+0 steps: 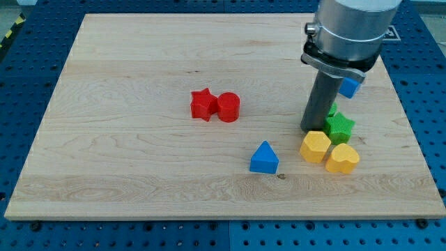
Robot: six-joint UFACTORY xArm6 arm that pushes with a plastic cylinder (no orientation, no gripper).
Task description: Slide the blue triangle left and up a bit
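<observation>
Blue triangle (264,158): one, down-left of my tip (311,130); two red blocks (215,106), two yellow (329,153).

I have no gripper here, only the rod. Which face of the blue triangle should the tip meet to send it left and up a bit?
Meet the blue triangle on its lower-right side, low on the block, pushing toward the view's upper left. My tip stands to its right and slightly above, beside the green star and the yellow blocks, so it probably must swing down around the triangle's right corner first.
</observation>
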